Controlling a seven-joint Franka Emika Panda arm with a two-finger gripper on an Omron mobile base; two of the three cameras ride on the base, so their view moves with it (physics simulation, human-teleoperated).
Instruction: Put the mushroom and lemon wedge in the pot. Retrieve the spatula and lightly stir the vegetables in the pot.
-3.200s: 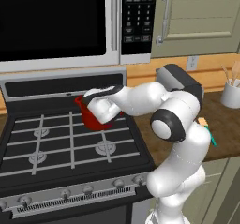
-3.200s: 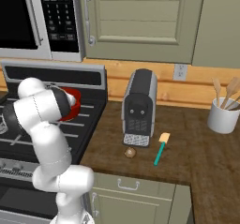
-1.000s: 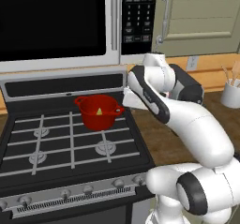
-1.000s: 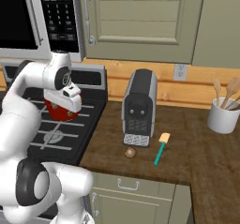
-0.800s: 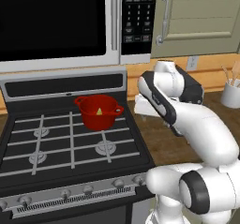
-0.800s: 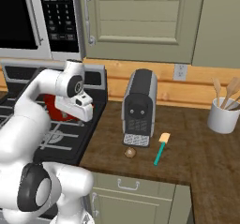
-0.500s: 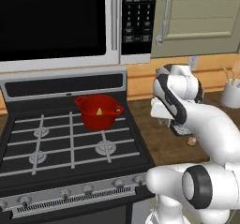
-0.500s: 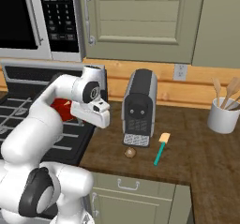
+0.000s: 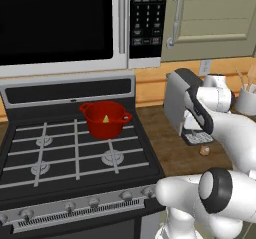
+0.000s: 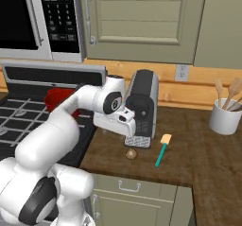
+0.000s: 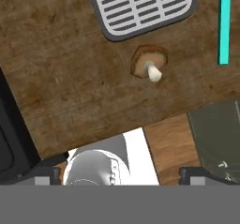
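Observation:
The red pot (image 9: 106, 122) stands on the stove's back burner with the pale yellow lemon wedge (image 9: 106, 118) inside it. On the wooden counter the tan-brown mushroom (image 10: 131, 154) lies cap-down in front of the coffee machine. In the hand view the mushroom (image 11: 149, 64) shows its white stem. The spatula (image 10: 162, 150) lies to its right, its teal handle (image 11: 224, 21) at the hand view's edge. My gripper (image 10: 122, 128) hangs over the counter above and left of the mushroom. Its fingertips (image 11: 47, 176) stand wide apart, open and empty.
A black coffee machine (image 10: 142, 102) with a grey drip grille (image 11: 140, 5) stands right behind the mushroom. A white cup of wooden utensils (image 10: 226, 116) sits at the back right. The stove's dark edge (image 11: 9, 124) borders the counter on the left.
The arm has swung right from beside the pot, across the stove edge, to the counter in front of the coffee machine. The lemon wedge stays in the pot. The jaws stay open.

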